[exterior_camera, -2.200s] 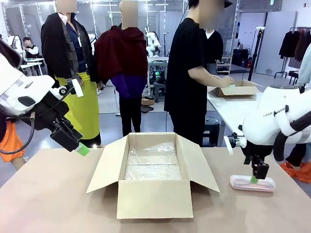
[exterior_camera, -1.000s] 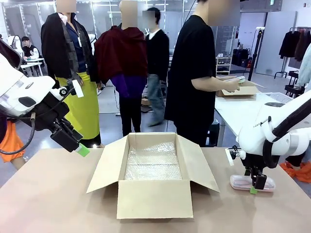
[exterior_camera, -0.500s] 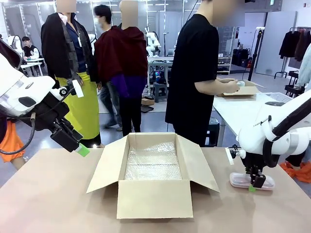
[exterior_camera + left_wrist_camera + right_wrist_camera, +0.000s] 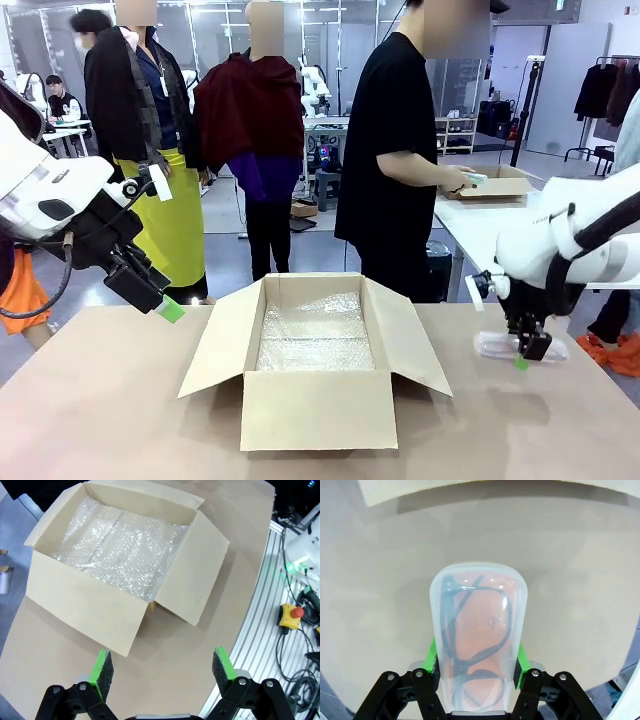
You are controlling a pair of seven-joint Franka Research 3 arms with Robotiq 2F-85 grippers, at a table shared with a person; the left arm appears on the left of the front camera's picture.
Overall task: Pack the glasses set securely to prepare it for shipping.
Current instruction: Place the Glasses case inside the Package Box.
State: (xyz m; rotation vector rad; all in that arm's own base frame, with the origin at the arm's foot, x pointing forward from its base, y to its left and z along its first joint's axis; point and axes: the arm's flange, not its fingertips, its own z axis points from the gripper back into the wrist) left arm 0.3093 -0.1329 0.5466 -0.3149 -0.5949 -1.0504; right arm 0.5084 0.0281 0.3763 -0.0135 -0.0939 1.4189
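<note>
Step in hand: pick-up of the first case. The right gripper [image 4: 525,355] is pinched on the pink case [image 4: 475,630], with its green pads [image 4: 434,660] pressed against the two long sides near the middle. About half of the case sticks out past the fingertips. Dark-framed glasses [image 4: 470,625] are visible through the clear lid.

Location: the case is at the far right of the table [image 4: 100,400], well right of the cardboard box [image 4: 315,350]. From the front it looks blurred and seems to hang just clear of the tabletop, so I judge the lift has begun. I can't tell if it hangs level.

The left gripper [image 4: 162,667] has its fingers spread wide and holds nothing. It hangs above the left side of the table, looking down on the box.

The box sits mid-table with its flaps out, and its floor is lined with bubble wrap [image 4: 315,335].

Next move, as I read it: raise the case high enough to clear the box's right flap, carry it left over the opening, lower it flat onto the wrap, then let go.

Watch for: the grip sits near the middle of a smooth shell, so either end may sag or swing. I'd go slowly and keep the case level during the carry.
</note>
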